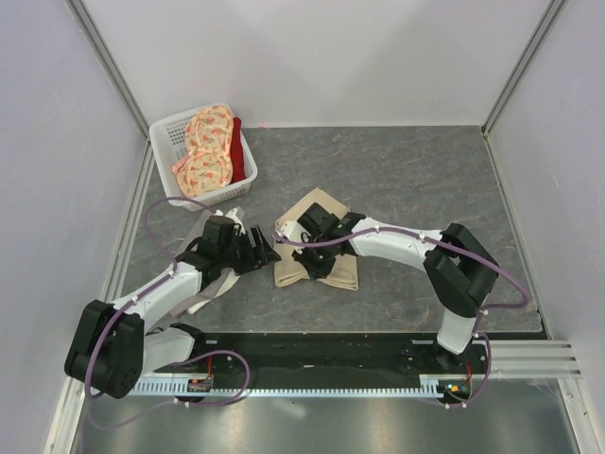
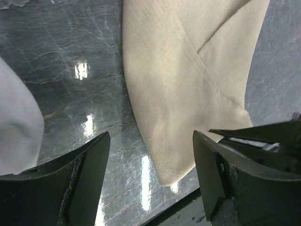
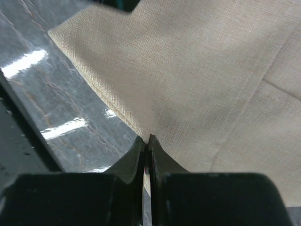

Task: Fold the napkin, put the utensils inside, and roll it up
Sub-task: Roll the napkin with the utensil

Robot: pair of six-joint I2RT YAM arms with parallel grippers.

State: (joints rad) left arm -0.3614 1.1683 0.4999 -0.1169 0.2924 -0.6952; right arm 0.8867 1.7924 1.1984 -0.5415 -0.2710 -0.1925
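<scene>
My left claw stands wide apart, holding nothing, the napkin at its one o'clock. My right claw is pressed together, pinching the napkin's edge.

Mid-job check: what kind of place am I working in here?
Probably a lab robot cell, not a dining room: blank white panel walls, a grey stone-look tabletop, arms bolted to a rail, and a basket of cloths.

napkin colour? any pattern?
The napkin is plain beige, no pattern; clearest in the right wrist view.
</scene>
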